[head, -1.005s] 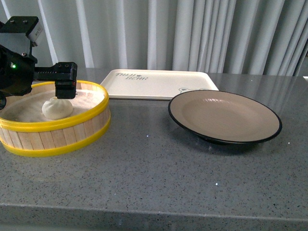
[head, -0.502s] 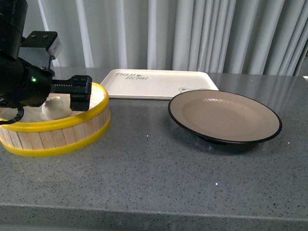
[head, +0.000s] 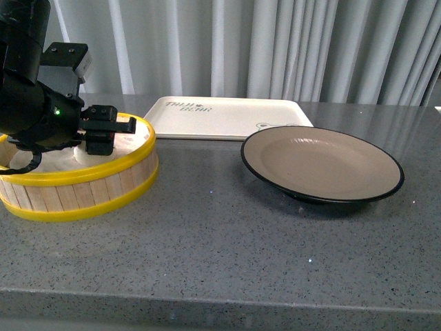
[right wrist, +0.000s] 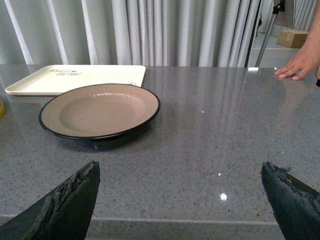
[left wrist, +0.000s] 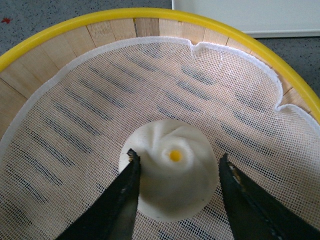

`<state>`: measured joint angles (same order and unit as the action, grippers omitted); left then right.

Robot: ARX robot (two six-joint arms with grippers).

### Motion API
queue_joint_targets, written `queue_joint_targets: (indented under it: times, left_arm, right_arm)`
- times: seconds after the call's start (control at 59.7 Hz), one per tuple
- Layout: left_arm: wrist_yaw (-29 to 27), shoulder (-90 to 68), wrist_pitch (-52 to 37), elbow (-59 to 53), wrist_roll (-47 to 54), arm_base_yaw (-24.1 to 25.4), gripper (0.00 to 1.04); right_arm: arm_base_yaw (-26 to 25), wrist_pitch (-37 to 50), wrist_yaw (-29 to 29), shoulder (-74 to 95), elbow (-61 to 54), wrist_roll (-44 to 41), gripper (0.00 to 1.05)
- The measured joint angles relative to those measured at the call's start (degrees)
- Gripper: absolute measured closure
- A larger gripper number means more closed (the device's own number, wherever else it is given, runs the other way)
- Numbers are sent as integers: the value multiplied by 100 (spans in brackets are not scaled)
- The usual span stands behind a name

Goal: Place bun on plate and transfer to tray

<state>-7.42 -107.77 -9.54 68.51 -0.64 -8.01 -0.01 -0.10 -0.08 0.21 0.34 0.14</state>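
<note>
Finds the bun (left wrist: 172, 167) on white mesh (left wrist: 90, 100) inside the yellow-rimmed steamer basket (head: 83, 193), at 9 o'clock from the plate (head: 321, 165). Has the left claw (left wrist: 177, 155) spread to about the bun's width, one finger at each side; contact hard to judge. Puts the tray (head: 227, 121) at 11 o'clock, just behind the plate. Shows the right claw (right wrist: 179, 165) wide apart, holding nothing, above the grey tabletop (head: 220, 241).

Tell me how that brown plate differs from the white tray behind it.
The plate is round; the tray is rectangular with rounded corners. The plate is beige-brown with a black rim; the tray is cream-white with dark lettering near one corner. The plate lies nearer the robot, the tray farther back. Both look empty and rest on the grey table.
</note>
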Motion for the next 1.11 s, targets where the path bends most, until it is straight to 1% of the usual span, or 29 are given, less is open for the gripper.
queue_joint_targets:
  times: [0.033, 0.1, 0.184, 0.218, 0.318, 0.486, 0.636, 0.787, 0.971, 1.105]
  left_arm:
    - [11, 13, -17, 20, -11, 4, 73]
    - [90, 61, -17, 37, -50, 7, 87]
    - [184, 153, -31, 39, -52, -7, 99]
    - [205, 212, -35, 42, -72, -26, 101]
    - [282, 387, -24, 81, -68, -94, 101]
    - [350, 804, -28, 136, 39, -348, 101]
    - [487, 1158, 17, 133, 55, -846, 101]
    - [525, 1327, 24, 52, 70, -1596, 101]
    - [452, 1165, 22, 50, 81, -2487, 101]
    - [341, 804, 22, 208, 151, -2874, 101]
  right_arm:
    - [0, 0, 0, 0, 0, -2, 8]
    - [0, 0, 0, 0, 0, -2, 8]
    - [0, 0, 0, 0, 0, -2, 8]
    - [0, 0, 0, 0, 0, -2, 8]
    - [0, 0, 0, 0, 0, -2, 8]
    - [0, 0, 0, 0, 0, 0, 8]
    - [0, 0, 0, 0, 0, -2, 8]
    - [0, 0, 0, 0, 0, 0, 8]
    - [0, 0, 0, 0, 0, -2, 8]
    - [0, 0, 0, 0, 0, -2, 8]
